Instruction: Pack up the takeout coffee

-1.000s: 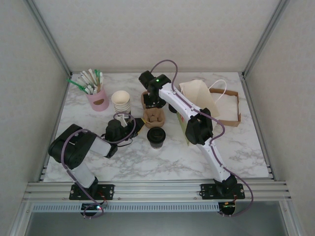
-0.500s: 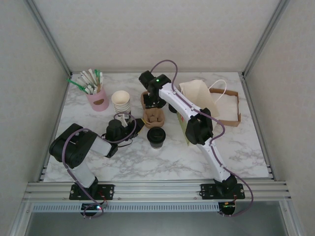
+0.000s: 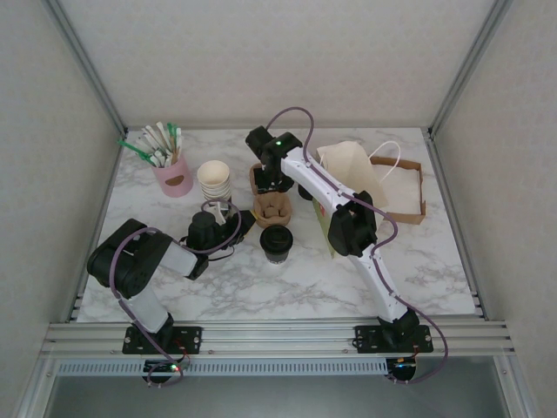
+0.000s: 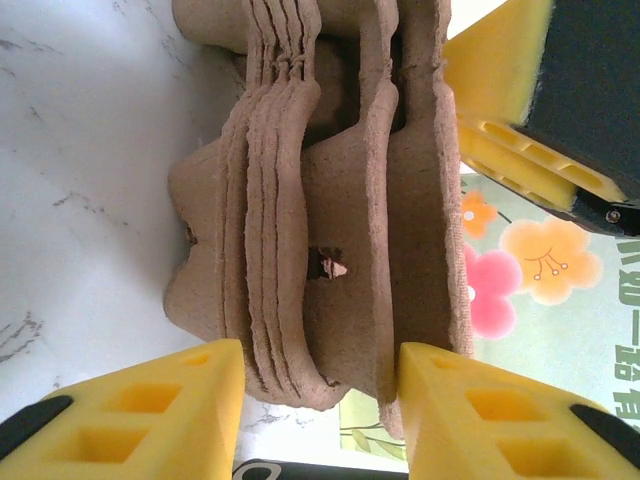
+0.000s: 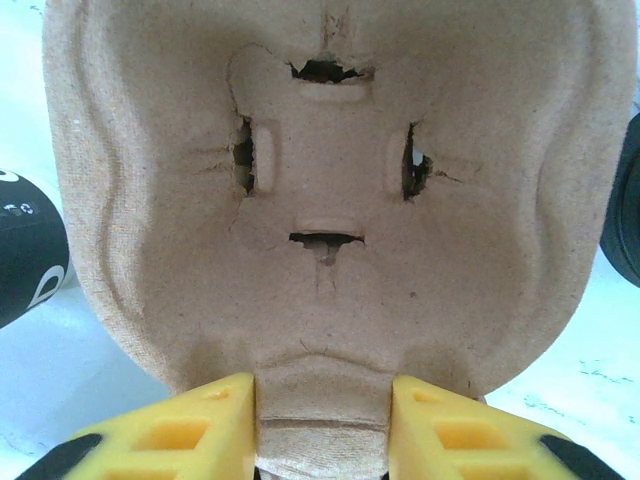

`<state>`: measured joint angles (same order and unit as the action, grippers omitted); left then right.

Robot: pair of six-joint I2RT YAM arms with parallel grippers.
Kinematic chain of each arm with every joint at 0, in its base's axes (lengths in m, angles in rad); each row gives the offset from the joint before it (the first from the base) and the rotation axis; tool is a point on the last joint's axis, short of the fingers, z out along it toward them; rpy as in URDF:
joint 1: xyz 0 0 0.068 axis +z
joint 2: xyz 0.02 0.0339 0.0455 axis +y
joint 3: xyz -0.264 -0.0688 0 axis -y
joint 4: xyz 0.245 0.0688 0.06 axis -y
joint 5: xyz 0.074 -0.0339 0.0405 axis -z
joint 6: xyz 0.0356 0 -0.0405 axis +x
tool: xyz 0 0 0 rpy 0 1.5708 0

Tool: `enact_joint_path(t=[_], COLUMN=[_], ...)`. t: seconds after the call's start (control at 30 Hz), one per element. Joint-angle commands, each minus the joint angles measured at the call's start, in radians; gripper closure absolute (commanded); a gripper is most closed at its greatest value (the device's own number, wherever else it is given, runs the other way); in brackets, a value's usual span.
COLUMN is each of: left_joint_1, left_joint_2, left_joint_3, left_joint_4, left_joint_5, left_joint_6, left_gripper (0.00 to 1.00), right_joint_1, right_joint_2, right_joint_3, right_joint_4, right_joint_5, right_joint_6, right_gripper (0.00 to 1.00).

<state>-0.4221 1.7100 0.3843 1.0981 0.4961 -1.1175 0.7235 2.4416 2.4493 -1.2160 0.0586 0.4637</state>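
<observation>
The takeout coffee (image 3: pixel 277 241), a black cup under a black lid, stands on the marble just in front of a stack of brown pulp cup carriers (image 3: pixel 271 205). My left gripper (image 3: pixel 244 219) reaches in low from the left. In the left wrist view my left gripper (image 4: pixel 320 410) has its yellow fingers (image 4: pixel 130 415) pressed against the near edge of the carrier stack (image 4: pixel 300 230). My right gripper (image 3: pixel 266 183) comes down from behind. In the right wrist view my right gripper (image 5: pixel 322 420) is shut on the middle bridge between the top carrier's two wells.
A pink holder of stirrers (image 3: pixel 172 172) and a stack of lidless cream cups (image 3: pixel 214 180) stand at the back left. A paper bag (image 3: pixel 348 170) and a shallow cardboard tray (image 3: pixel 409 202) lie to the right. A green flowered packet (image 4: pixel 520 290) lies beyond the carriers.
</observation>
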Motion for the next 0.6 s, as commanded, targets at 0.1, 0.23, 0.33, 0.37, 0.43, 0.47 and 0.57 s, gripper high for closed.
enact_joint_path(t=[0.1, 0.23, 0.33, 0.37, 0.43, 0.47, 0.57], left_joint_1=[-0.009, -0.012, -0.014, -0.014, -0.015, -0.016, -0.017], left_joint_2=[-0.01, -0.008, -0.013, -0.014, -0.022, -0.026, -0.048], left_joint_3=[-0.002, -0.002, -0.001, -0.002, -0.004, -0.004, -0.002], left_joint_4=[-0.017, -0.021, -0.023, -0.024, -0.03, -0.032, -0.046], left_joint_5=[-0.027, -0.03, -0.033, -0.034, -0.036, -0.036, -0.04], left_joint_6=[0.033, 0.035, 0.036, 0.036, 0.039, 0.04, 0.045], left_gripper=[0.56, 0.57, 0.57, 0.57, 0.57, 0.57, 0.57], right_joint_1=[-0.006, -0.006, -0.006, -0.006, -0.006, -0.004, 0.002], right_joint_2=[-0.085, -0.099, -0.105, -0.107, -0.117, -0.121, -0.145], right_joint_3=[-0.007, -0.012, -0.013, -0.016, -0.023, -0.024, -0.03], right_joint_4=[-0.014, -0.01, -0.008, -0.006, 0.002, 0.004, 0.016], right_joint_5=[0.014, 0.017, 0.019, 0.019, 0.017, 0.016, 0.014], right_joint_6=[-0.006, -0.006, -0.006, -0.005, -0.006, -0.005, -0.011], right_gripper=[0.66, 0.66, 0.66, 0.66, 0.66, 0.66, 0.66])
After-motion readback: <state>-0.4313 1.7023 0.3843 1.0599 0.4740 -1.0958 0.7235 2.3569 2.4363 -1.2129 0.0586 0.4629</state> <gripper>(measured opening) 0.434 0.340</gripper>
